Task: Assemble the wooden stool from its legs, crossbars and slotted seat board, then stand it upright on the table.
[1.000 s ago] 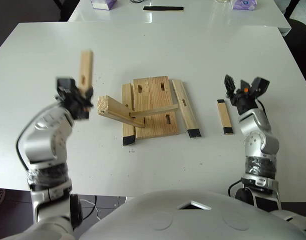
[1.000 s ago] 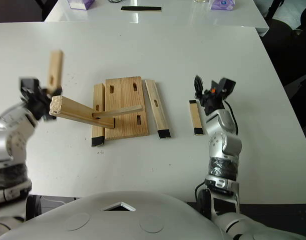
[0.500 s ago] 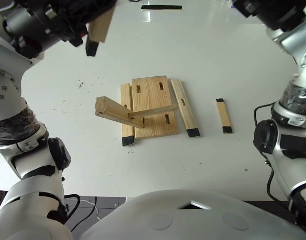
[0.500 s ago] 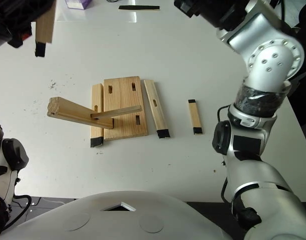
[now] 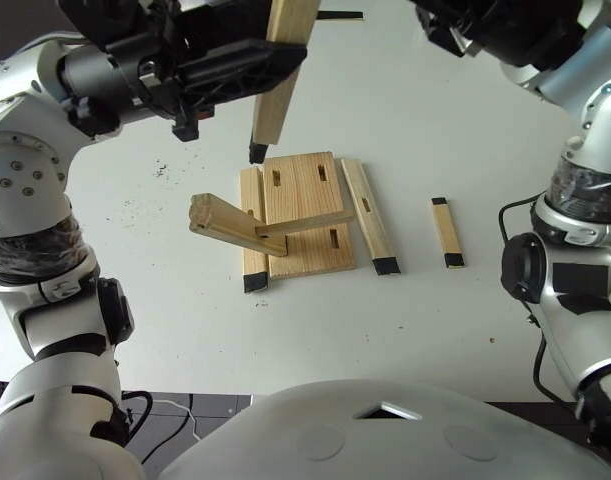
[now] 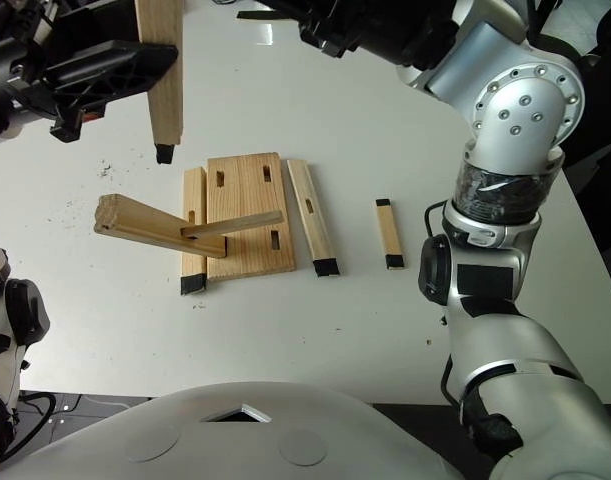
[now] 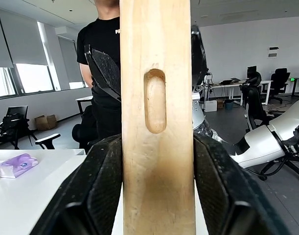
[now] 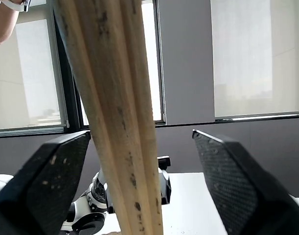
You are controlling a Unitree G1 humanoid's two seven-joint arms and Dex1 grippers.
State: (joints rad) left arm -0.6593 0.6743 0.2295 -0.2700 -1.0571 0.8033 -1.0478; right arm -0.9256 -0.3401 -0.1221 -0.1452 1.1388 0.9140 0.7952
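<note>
The left gripper (image 7: 157, 193) held one leg (image 5: 275, 100) high above the table (image 5: 435, 130), its fingers (image 7: 103, 196) pressed on two opposite faces of the wood, below the oval slot. The leg hung almost upright, black foot downward, over the far-left corner of the seat board (image 5: 307, 213). The right gripper (image 8: 139, 156) was raised to the same leg. Its fingers (image 8: 225, 176) were spread with the wood between them, and I could not tell whether the wood touched the nearer one.

I judged the main danger to be in the hand-over. If the left fingers loosened before the right ones closed, the leg would fall onto the board and could knock the parts below. The wood also sat nearer to one right finger than to the other, so a closing grip could push it sideways and twist it in the left grip.

Below, a second leg (image 5: 253, 235) lay against the left edge of the board. A joined leg (image 5: 225, 222) with its crossbar (image 5: 320, 219) stood upright in the board's near-left slot. This piece was set in the slot, but a falling leg could knock it. A third leg (image 5: 371, 228) lay just right of the board. A short crossbar (image 5: 447, 232) lay well apart on the right, where an arm coming down could sweep it away.
</note>
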